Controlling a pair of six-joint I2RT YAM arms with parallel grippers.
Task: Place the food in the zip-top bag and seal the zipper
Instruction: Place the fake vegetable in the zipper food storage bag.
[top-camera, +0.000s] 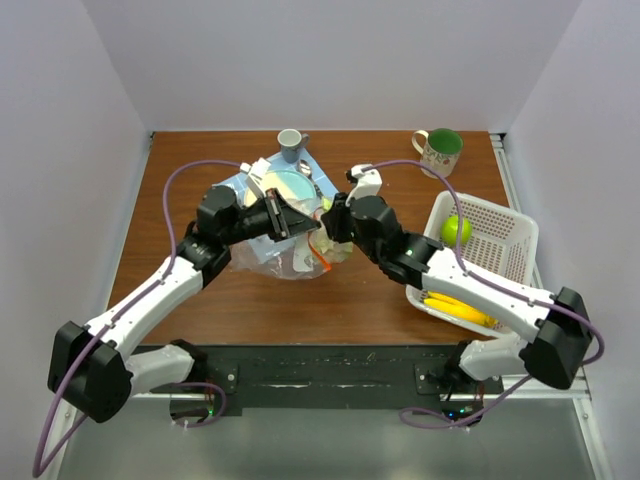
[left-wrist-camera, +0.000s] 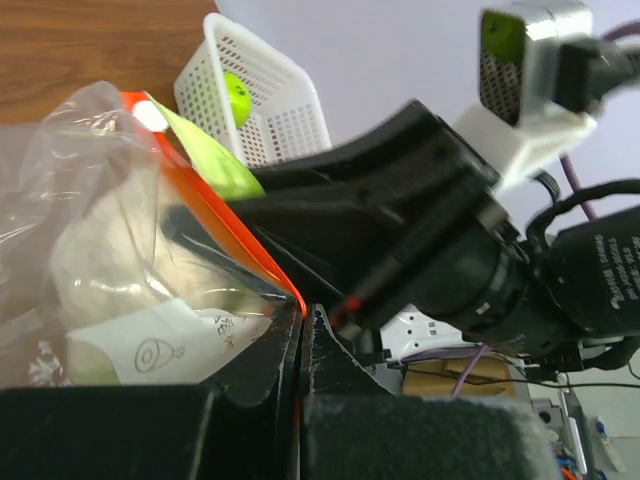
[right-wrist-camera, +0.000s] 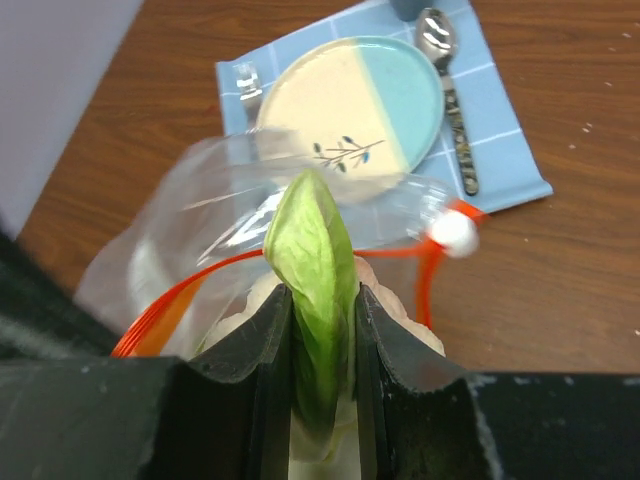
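Observation:
The clear zip-top bag (top-camera: 283, 258) is held up over the middle of the table with its mouth raised. My left gripper (left-wrist-camera: 303, 312) is shut on the orange-red zipper (left-wrist-camera: 215, 225) at the mouth edge and holds it up. My right gripper (right-wrist-camera: 322, 300) is shut on the pale green leafy piece (right-wrist-camera: 314, 262), which stands upright over the bag mouth (right-wrist-camera: 428, 280), next to the white slider (right-wrist-camera: 452, 232). A pale rounded piece (left-wrist-camera: 105, 262) sits inside the bag. In the white basket lie a green apple (top-camera: 456, 230) and yellow bananas (top-camera: 462, 309).
The white lattice basket (top-camera: 497, 232) stands at the right. Behind the bag a blue mat (right-wrist-camera: 505, 150) carries a plate (right-wrist-camera: 350, 110) and a spoon (right-wrist-camera: 446, 70). A grey cup (top-camera: 290, 145) and a green-lined mug (top-camera: 438, 151) stand at the back.

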